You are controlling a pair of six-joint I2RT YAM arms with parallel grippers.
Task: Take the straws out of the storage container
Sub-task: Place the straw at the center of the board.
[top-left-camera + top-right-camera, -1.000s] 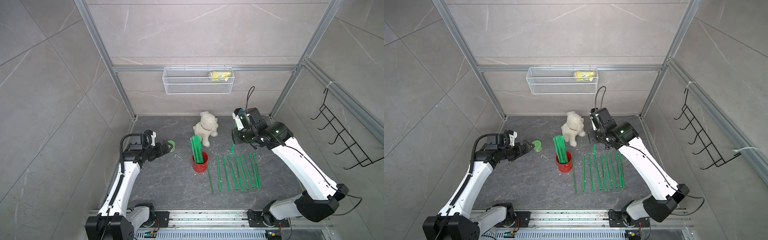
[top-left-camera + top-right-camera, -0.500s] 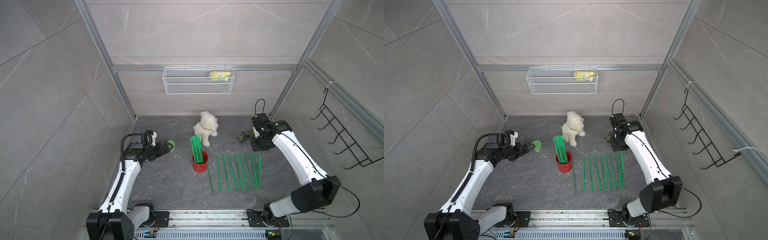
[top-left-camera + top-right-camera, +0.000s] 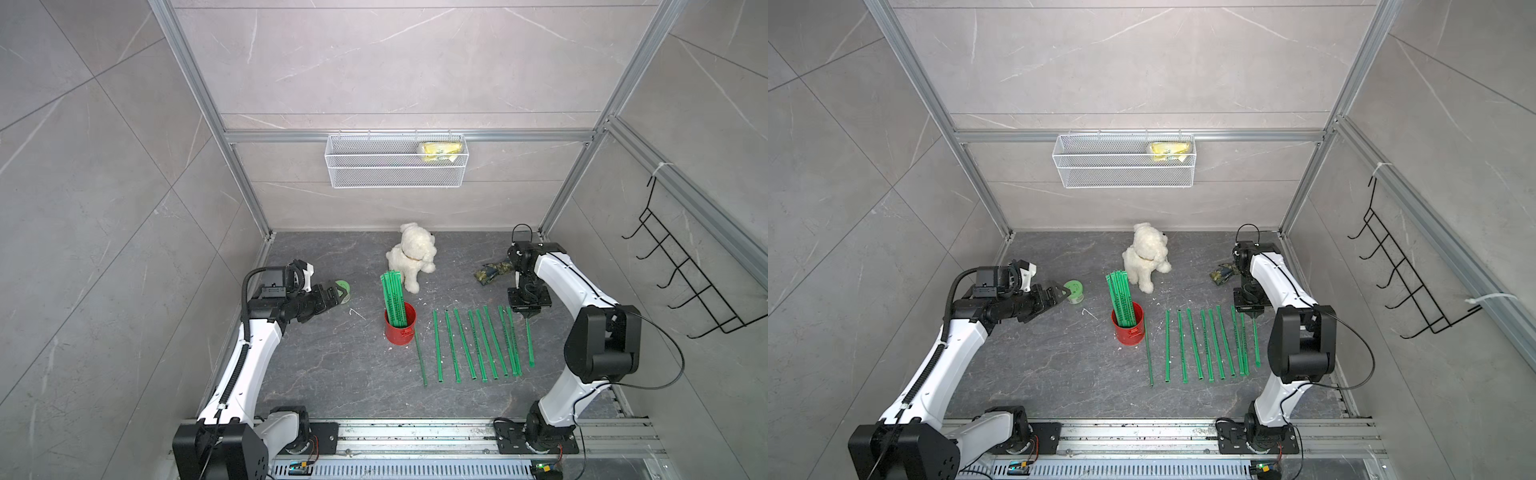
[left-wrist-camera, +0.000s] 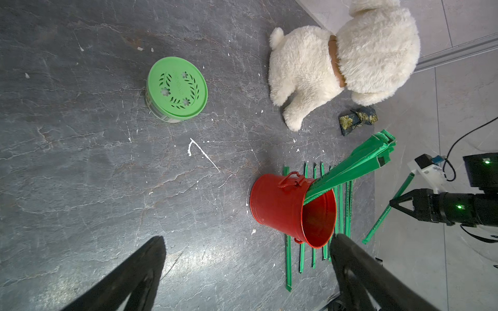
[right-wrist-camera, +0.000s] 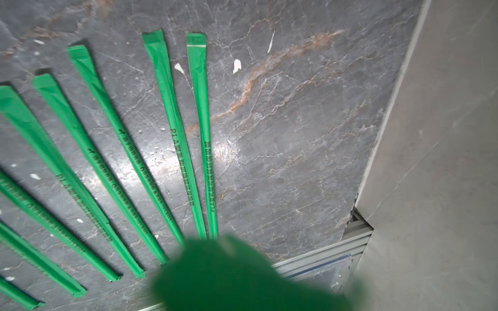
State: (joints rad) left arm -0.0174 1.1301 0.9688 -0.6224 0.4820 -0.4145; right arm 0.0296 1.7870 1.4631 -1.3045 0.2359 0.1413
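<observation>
Near the middle of the dark grey stone-look bench (image 3: 332,374) the small red cylindrical metal can (image 3: 399,332) stands upright; a bundle of long thin bright-green straws with dark print (image 3: 392,299) leans inside it, toward the white plush dog (image 3: 411,257) behind. Beside the can, on the right arm's side, more straws (image 3: 1168,349) lie flat in a row, almost parallel. The right arm (image 3: 565,286) is over the far end of this row; the right jaws are pressed together on 1 straw (image 4: 377,223), which hangs slanted; whether its low end touches the bench I cannot tell. The left arm (image 3: 257,361) keeps the 2 left jaws spread wide, gripping nothing, near the small round green-lidded jar (image 4: 176,88).
</observation>
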